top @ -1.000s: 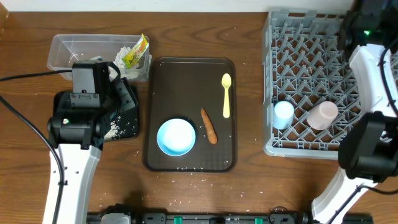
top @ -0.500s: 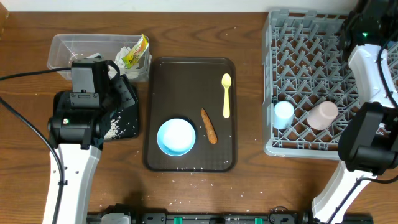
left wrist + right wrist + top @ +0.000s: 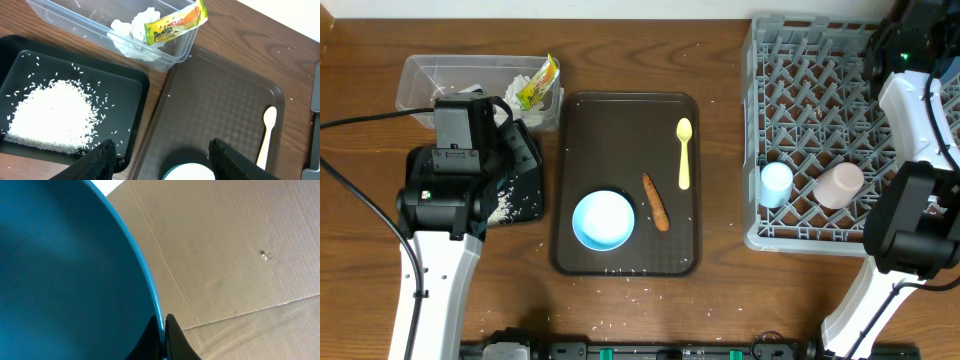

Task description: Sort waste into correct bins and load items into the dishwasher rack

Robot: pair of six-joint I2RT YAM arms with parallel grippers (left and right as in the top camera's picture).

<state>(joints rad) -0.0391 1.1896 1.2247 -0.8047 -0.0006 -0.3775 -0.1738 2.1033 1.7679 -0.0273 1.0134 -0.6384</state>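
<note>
Free room: the serving tray's [image 3: 610, 135] upper left, the rack's [image 3: 810, 100] middle and back-left cells.
The bowl [image 3: 603, 220], carrot [image 3: 656, 201] and spoon [image 3: 684, 153] crowd the tray's lower and right parts. The blue cup [image 3: 776, 184] and pink cup [image 3: 839, 185] block the rack's front cells. Your left arm [image 3: 445, 200] covers the black tray [image 3: 131, 107]. Your right gripper [image 3: 162, 327], pinching the dark-blue plate [image 3: 60, 270], hangs at the rack's back-right corner.

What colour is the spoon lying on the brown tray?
The spoon is pale yellow all over. The overhead view shows it best.
</note>
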